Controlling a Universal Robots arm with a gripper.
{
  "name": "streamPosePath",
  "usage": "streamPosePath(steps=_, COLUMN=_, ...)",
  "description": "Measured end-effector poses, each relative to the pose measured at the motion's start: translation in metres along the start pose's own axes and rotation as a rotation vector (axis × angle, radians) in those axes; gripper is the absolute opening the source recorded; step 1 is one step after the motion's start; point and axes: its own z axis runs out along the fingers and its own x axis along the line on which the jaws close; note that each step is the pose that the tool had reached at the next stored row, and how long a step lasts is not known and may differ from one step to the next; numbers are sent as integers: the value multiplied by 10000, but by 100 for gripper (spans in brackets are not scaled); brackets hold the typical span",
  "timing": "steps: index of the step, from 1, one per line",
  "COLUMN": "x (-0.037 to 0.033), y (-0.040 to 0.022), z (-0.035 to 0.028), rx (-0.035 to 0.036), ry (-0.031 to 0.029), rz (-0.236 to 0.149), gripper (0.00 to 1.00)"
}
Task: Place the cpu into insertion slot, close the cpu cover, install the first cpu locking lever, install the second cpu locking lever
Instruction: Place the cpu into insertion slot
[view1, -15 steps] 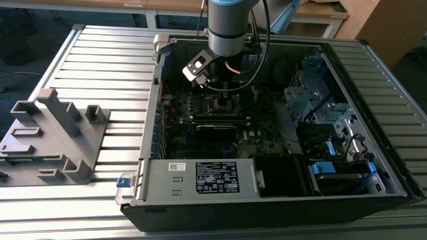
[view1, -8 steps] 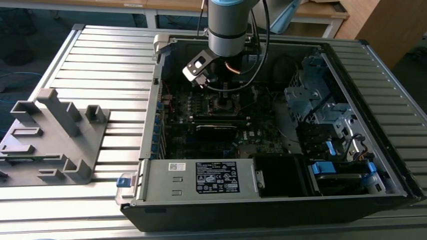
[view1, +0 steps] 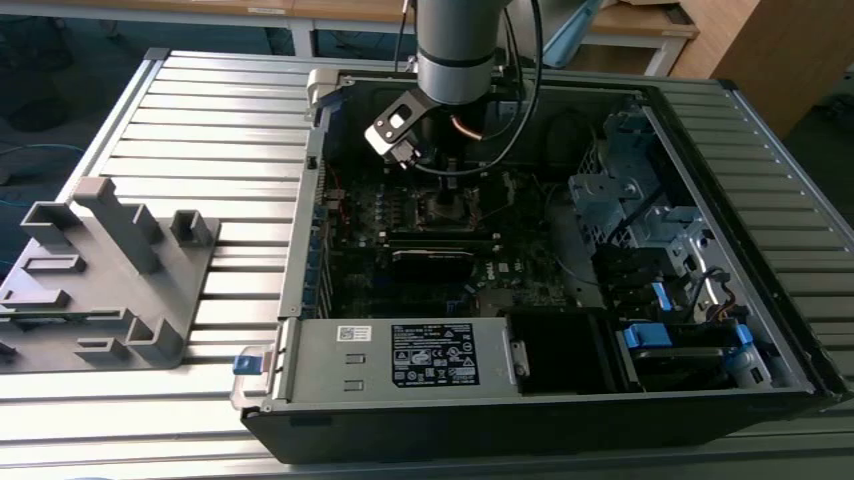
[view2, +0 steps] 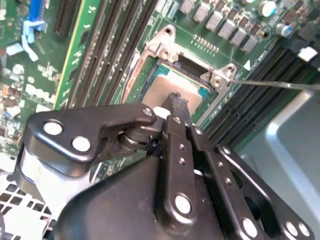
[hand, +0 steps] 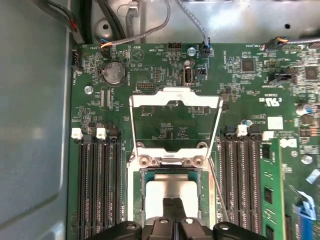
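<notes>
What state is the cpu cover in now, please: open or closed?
Open. In the first wrist view the cpu cover lies swung back from its hinge, board showing through its window, and the cpu sits uncovered.

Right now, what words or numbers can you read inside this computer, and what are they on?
Black label on the grey metal box: print too small to read.
White sticker beside it: too small to read.
Green motherboard in the first wrist view: its white lettering is tiny and blurred, unreadable.
So only "DELL" can be quoted, on the motherboard in the exterior view.
</notes>
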Motion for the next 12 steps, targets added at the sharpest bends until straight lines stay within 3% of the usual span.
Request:
streamPosePath(steps=5, x=0, y=5, z=-83, rx=1, ry=-2, rz=-1, gripper=11)
streamPosePath(steps=10, x=1, y=6, z=-86, rx=6, ry=1, rz=-1, gripper=11)
streamPosePath(steps=11, x=1, y=10, z=-86, rx=93, ry=-3, rz=-3, gripper=11)
streamPosePath(steps=12, x=1, y=15, z=-84, rx=260, ry=-5, rz=0, gripper=11)
